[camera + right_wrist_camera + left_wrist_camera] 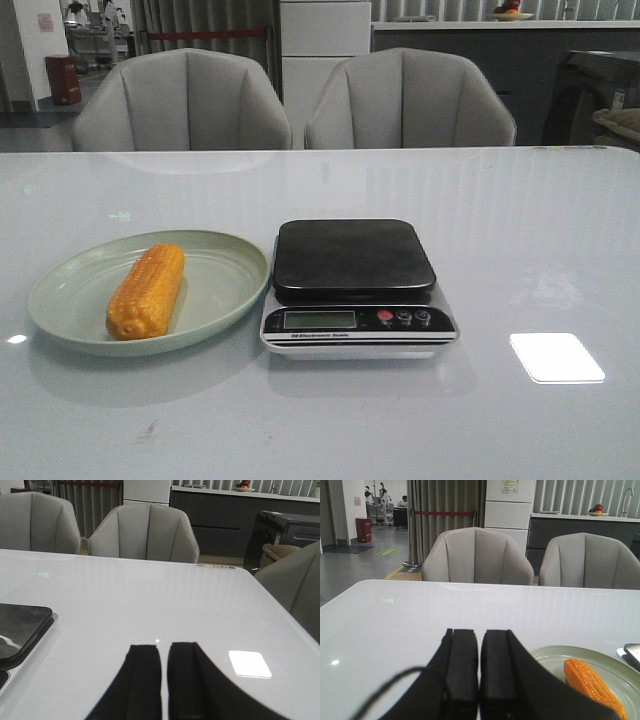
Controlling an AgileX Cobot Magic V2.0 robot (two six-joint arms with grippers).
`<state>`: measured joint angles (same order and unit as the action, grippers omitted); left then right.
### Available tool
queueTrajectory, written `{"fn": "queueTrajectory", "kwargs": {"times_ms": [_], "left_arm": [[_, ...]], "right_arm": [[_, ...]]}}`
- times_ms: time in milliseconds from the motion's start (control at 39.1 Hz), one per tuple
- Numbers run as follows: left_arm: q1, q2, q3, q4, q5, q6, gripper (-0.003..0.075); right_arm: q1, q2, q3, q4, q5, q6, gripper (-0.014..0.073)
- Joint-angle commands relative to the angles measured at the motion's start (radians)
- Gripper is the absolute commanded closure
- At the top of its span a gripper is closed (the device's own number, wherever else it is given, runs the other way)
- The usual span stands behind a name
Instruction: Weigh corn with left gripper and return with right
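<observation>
The corn (147, 291), a stubby orange-yellow cob, lies on a pale green plate (225, 285) at the left of the table. It also shows in the left wrist view (592, 686), beside the fingers. A kitchen scale with a bare black platform (352, 256) stands just right of the plate. My left gripper (480, 636) is partly open and empty, low over the table, short of the plate (555, 655). My right gripper (164, 650) is partly open and empty over bare table, right of the scale (20, 627). Neither gripper shows in the front view.
The scale's silver front (358, 322) carries a display and small buttons. Two grey chairs (180, 100) (408, 97) stand behind the table's far edge. A bright light reflection (556, 357) lies on the table at the right.
</observation>
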<state>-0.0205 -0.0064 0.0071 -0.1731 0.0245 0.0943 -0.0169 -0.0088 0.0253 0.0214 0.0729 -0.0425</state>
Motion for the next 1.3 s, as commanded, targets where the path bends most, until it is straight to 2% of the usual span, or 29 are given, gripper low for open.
{"fn": "queueTrajectory", "kwargs": {"times_ms": [0, 868, 1149, 1277], "left_arm": [[0.0, -0.019, 0.03, -0.008, -0.076, -0.005, 0.0596], [0.0, -0.019, 0.03, -0.008, -0.078, -0.005, 0.0596], [0.0, -0.019, 0.022, -0.009, -0.193, -0.011, 0.0596], [0.0, -0.019, -0.03, -0.006, -0.201, -0.011, 0.0596]], "right_arm": [[-0.005, -0.02, 0.011, -0.01, -0.079, -0.003, 0.0386], [-0.005, -0.02, 0.011, -0.01, -0.079, -0.003, 0.0386], [-0.005, -0.02, 0.011, -0.01, -0.079, -0.003, 0.0386], [-0.005, -0.02, 0.011, -0.01, -0.079, -0.003, 0.0386]]}}
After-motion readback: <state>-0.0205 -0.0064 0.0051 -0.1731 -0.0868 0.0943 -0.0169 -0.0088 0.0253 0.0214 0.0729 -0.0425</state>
